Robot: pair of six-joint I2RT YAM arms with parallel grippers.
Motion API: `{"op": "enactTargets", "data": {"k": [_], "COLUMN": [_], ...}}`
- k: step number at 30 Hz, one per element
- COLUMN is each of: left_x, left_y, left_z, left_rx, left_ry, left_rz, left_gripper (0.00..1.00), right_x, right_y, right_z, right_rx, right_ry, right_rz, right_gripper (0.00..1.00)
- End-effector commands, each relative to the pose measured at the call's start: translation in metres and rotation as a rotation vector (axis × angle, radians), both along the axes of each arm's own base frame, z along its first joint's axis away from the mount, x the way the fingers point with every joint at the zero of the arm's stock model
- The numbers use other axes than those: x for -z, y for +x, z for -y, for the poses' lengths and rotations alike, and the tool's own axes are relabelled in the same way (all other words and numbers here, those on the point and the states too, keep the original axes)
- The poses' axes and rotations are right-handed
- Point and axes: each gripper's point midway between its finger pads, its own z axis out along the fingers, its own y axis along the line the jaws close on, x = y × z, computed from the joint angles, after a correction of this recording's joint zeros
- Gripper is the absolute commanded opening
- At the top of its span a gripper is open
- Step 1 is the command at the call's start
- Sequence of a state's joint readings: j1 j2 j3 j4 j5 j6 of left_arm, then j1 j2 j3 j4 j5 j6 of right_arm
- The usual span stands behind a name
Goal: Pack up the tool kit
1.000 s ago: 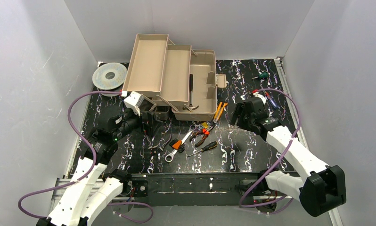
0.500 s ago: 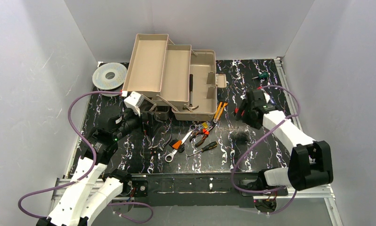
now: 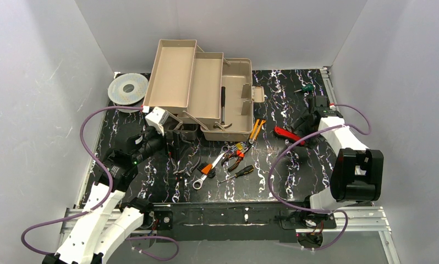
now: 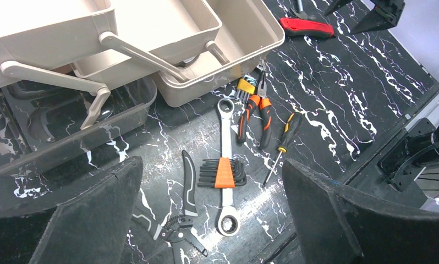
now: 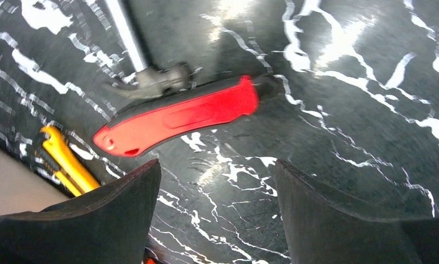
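Fingers on the left gripper (image 4: 210, 170) gape empty over loose wrench (image 4: 226, 137) and pliers (image 4: 265, 118); the right gripper (image 5: 216, 165) hangs open above the red knife (image 5: 179, 118), seemingly against a hammer (image 5: 151, 81). Next: pinch it, carry it to the open toolbox (image 3: 236, 82) behind.

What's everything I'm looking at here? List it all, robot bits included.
toolbox: one, tan, open, trays folded out, back centre
wire spool: one, grey, left of toolbox
wrench: one, silver, in front of toolbox
hex key set: one, black, orange holder, over wrench
pliers: one, orange and black, right of wrench
screwdriver: one, black and yellow, right of pliers
cutters: one, black, left of wrench
orange-handled tool: one, orange, by toolbox's front right corner
knife: one, red, right of centre
hammer: two, metal heads, one beside knife, one in toolbox
green screwdriver: one, green handle, back right
left gripper: one, black, open, over the wrench
right gripper: one, black, open, near knife
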State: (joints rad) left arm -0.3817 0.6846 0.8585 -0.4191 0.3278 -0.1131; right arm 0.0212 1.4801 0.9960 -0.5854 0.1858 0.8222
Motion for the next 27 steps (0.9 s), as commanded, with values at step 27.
{"op": "enactTargets", "data": {"k": [27], "left_x": [-0.006], "left_y": [-0.008], "left_z": [0.005], "left_rx": [0.039], "left_ry": [-0.027], "left_rz": [0.021], "left_gripper": [0.98], "right_x": [0.058], "right_y": [0.010], "right_z": [0.036], "right_rx": [0.738], "right_ry": [0.233], "right_rz": [-0.156], "right_gripper": [0.69]}}
